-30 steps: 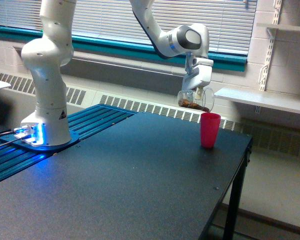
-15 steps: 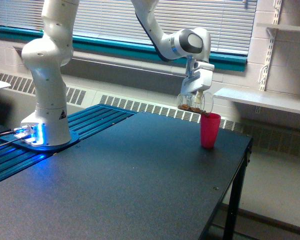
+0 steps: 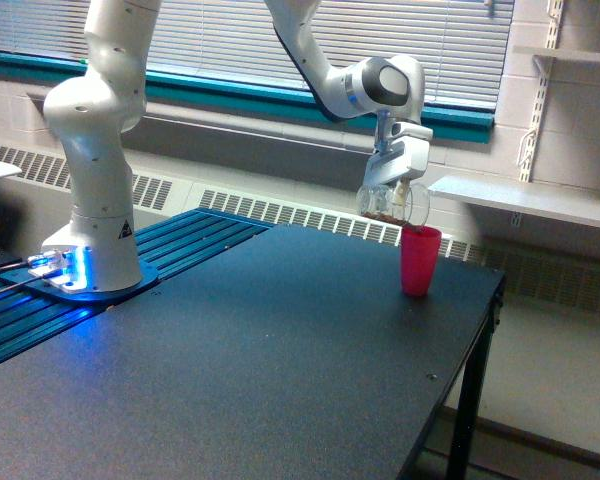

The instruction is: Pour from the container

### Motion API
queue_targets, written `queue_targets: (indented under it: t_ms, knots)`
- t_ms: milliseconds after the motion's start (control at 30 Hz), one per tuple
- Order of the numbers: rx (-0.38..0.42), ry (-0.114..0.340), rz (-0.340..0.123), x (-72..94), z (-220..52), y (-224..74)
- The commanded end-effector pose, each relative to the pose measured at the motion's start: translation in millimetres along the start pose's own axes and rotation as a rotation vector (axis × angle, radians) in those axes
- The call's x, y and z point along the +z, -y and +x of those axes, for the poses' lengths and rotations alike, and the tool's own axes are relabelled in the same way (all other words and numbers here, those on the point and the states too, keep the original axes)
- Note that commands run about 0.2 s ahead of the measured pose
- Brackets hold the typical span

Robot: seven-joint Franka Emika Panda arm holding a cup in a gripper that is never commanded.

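The container (image 3: 389, 204) is a small clear mug with a side handle and brown bits in its bottom. It hangs tilted just above and to the left of a pink cup (image 3: 420, 260) in the exterior view. My gripper (image 3: 398, 183) is shut on the container from the side. The pink cup stands upright on the black table (image 3: 250, 370), near its far right corner. The container's lower lip is close to the pink cup's rim; whether they touch I cannot tell.
The arm's white base (image 3: 90, 250) stands on a blue slatted platform at the exterior view's left. The table's right edge (image 3: 460, 380) runs close to the pink cup. A grey shelf (image 3: 540, 200) and a radiator line the wall behind.
The gripper and container have shifted slightly right, closer over the pink cup, and the container's tilt has changed a little. The pink cup has not moved.
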State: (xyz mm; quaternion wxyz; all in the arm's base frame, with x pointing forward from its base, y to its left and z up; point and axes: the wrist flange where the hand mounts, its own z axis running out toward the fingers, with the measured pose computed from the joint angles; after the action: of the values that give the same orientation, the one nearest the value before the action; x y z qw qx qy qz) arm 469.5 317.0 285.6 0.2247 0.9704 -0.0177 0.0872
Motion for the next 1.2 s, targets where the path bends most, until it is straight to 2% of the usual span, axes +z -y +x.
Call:
queue_targets:
  t_ms: [33, 700, 1200]
  knots:
    - [-0.029, -0.010, -0.009, -8.0, 4, 3]
    - [-0.075, 0.015, -0.051, -7.1, 8, 14]
    - [-0.056, 0.006, -0.023, -11.2, 9, 11]
